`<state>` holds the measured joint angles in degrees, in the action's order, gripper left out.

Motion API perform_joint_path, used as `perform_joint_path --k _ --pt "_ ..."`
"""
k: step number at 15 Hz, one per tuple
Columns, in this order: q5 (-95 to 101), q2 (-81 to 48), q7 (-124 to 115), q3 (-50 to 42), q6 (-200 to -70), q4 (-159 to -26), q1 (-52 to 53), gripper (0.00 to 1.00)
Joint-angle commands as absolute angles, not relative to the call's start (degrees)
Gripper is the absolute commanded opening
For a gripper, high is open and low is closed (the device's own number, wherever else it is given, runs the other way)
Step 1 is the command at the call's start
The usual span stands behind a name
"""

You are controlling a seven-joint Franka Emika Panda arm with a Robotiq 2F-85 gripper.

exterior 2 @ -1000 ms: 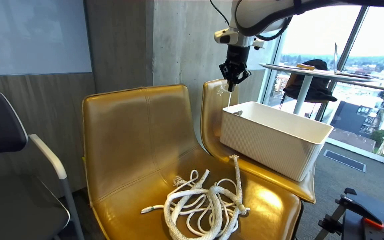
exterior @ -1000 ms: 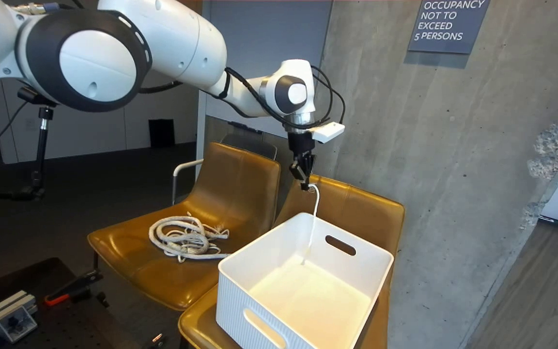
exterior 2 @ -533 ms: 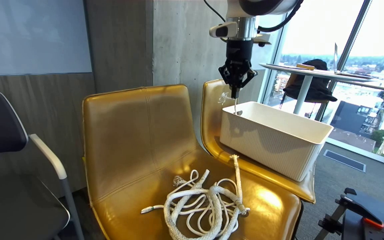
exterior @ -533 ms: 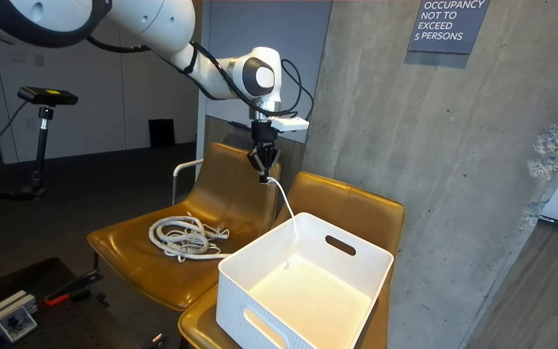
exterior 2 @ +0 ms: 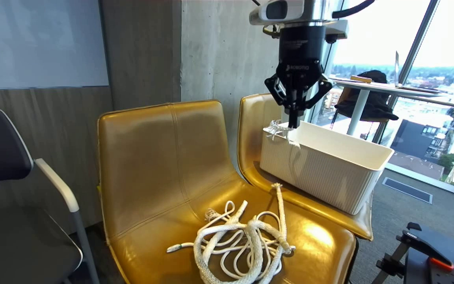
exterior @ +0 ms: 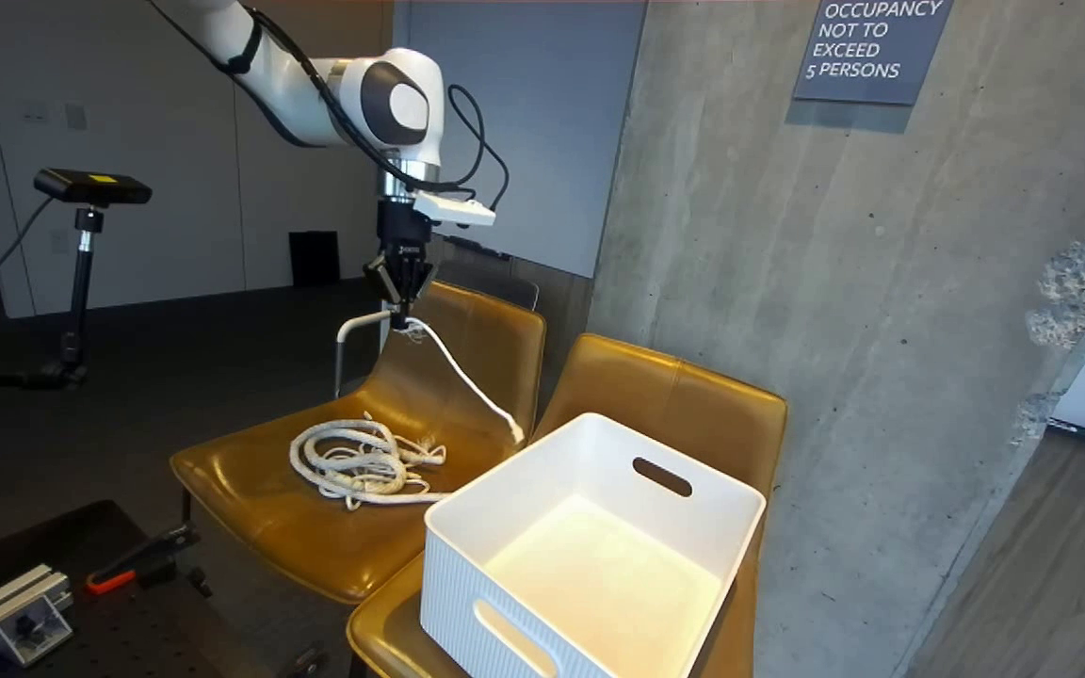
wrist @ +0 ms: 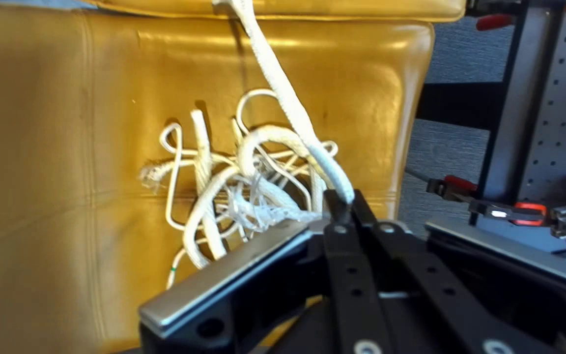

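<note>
Jaws of your gripper clamped on white rope that runs to top center of wrist view. Rope pile on gold chair, bottom center in an exterior view; white bin right of center.

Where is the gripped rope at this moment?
In the wrist view, the white rope slants leftward from the gripper, over the tangled ropes, to the picture's top edge.

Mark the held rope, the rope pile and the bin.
Held rope (wrist: 290, 101), wrist view: visible middle.
Rope pile (exterior 2: 253, 225), in an exterior view: central thick strand.
Bin (exterior 2: 314, 170), in an exterior view: ribbed side.
</note>
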<state>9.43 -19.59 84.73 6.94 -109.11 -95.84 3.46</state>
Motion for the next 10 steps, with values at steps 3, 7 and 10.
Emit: perform_joint_path --k 3,7,10 --pt "6.8 -6.0 79.8 12.0 -110.4 -113.1 8.4 0.01" --pt "3.6 -4.2 75.1 15.2 -113.9 -118.0 12.5 0.01" --pt "4.8 -7.0 73.4 15.6 -119.5 -117.9 13.7 0.01"
